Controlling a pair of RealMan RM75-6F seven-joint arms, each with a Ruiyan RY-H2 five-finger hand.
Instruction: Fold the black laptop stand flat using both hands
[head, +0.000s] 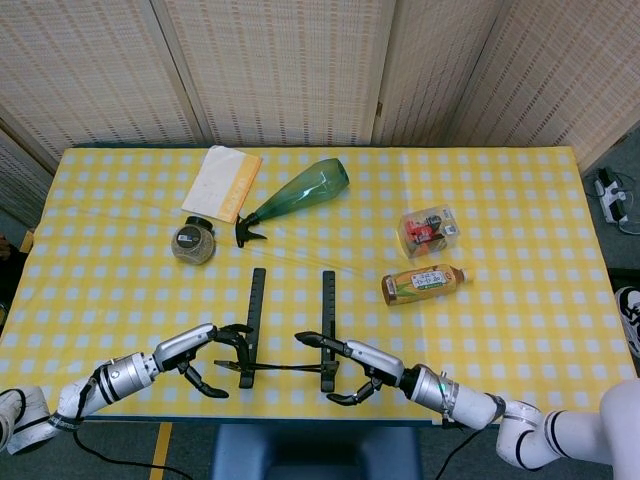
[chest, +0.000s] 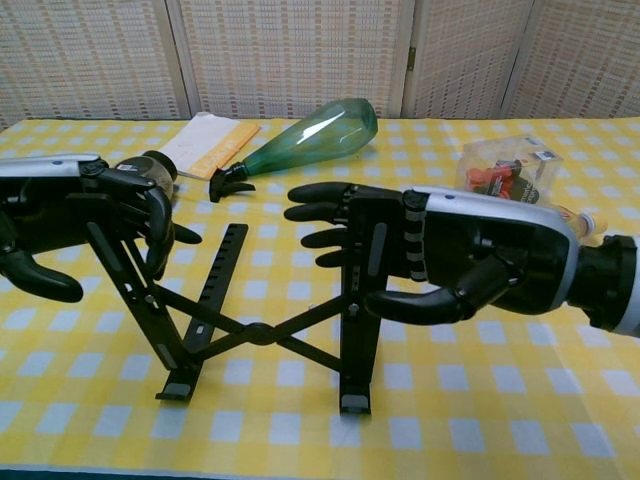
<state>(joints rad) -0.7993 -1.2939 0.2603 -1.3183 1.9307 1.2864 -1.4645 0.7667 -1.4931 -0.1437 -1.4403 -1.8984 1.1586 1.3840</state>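
Observation:
The black laptop stand (head: 258, 300) stands near the table's front edge, its crossed struts (chest: 262, 333) spread low. Its left upright (chest: 125, 275) leans back to the left, and my left hand (chest: 70, 215) grips its top with fingers curled over it. The same left hand (head: 195, 348) shows beside the left rail in the head view. My right hand (chest: 480, 265) lies against the right upright (chest: 355, 340), fingers stretched straight across it and thumb hooked below. In the head view the right hand (head: 360, 362) reaches the right rail from the front right.
Behind the stand lie a green spray bottle (head: 300, 192), a dark jar (head: 193, 242) and a white-and-orange booklet (head: 222, 182). To the right are a tea bottle (head: 425, 283) and a clear plastic box (head: 430, 228). The table's front edge (head: 300, 418) runs just under both hands.

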